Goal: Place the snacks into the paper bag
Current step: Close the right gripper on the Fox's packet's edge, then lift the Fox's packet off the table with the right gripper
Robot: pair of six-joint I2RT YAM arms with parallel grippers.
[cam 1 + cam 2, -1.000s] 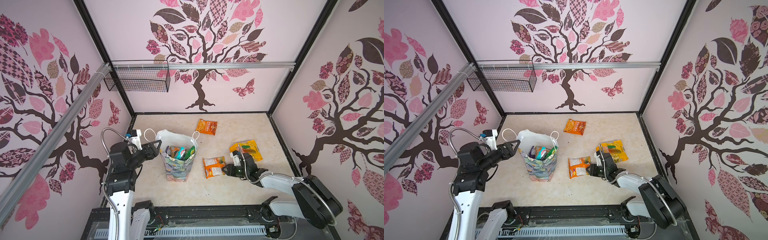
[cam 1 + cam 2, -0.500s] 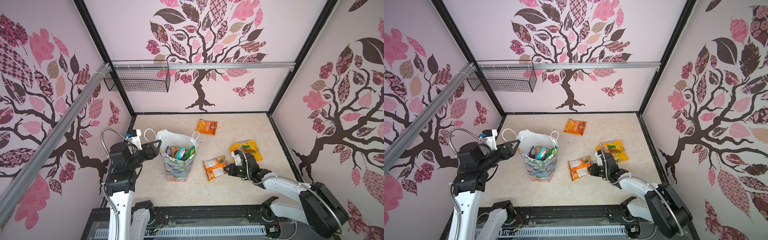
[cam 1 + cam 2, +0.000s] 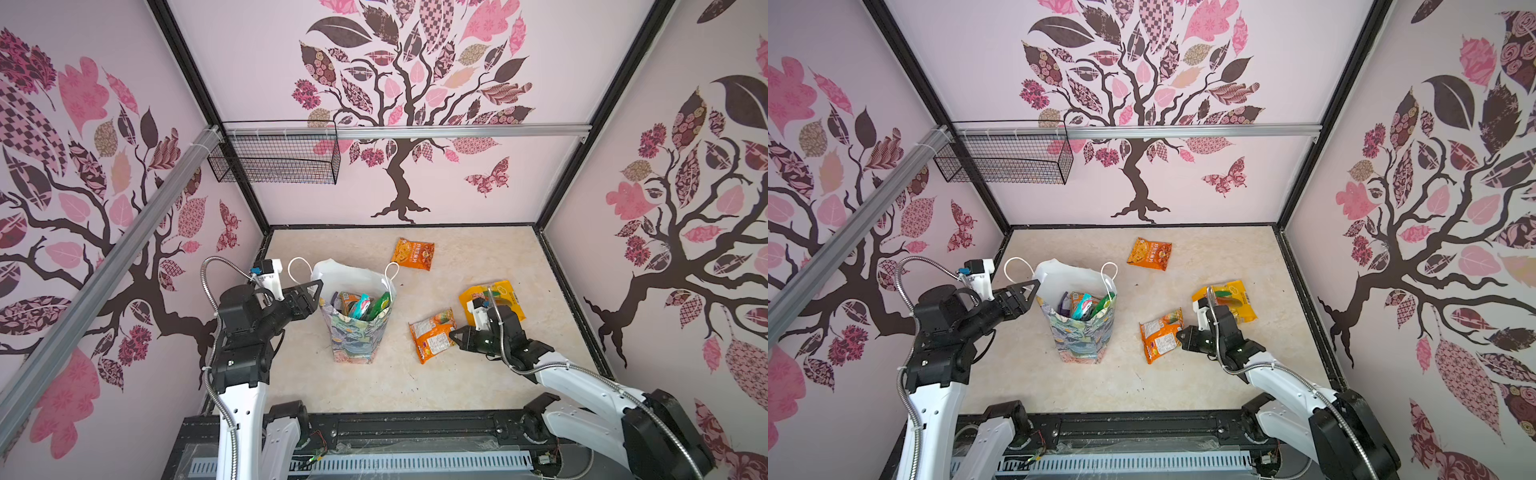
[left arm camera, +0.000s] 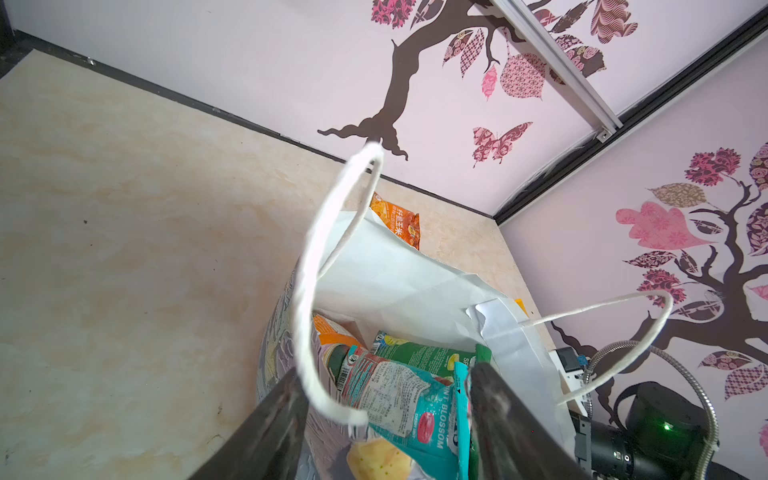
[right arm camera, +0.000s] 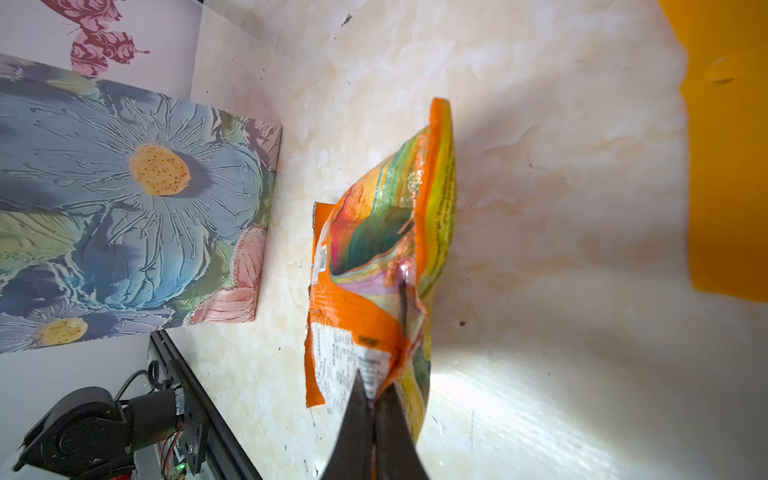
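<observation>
In a top view: paper bag (image 3: 359, 332) upright, several packets (image 3: 365, 305) inside. I count three out: far orange packet (image 3: 413, 253), yellow packet (image 3: 509, 291), near orange packet (image 3: 432, 336).
Left wrist: left gripper (image 4: 384, 372) wide at bag rim, empty.
Right wrist: right gripper (image 5: 374, 384) pinching near orange packet's edge.

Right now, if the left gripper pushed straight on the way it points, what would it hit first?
Most likely the paper bag: the left gripper points at its near rim, open jaws straddling a white cord handle. Just beyond lies the teal packet. Depth is hard to judge.
</observation>
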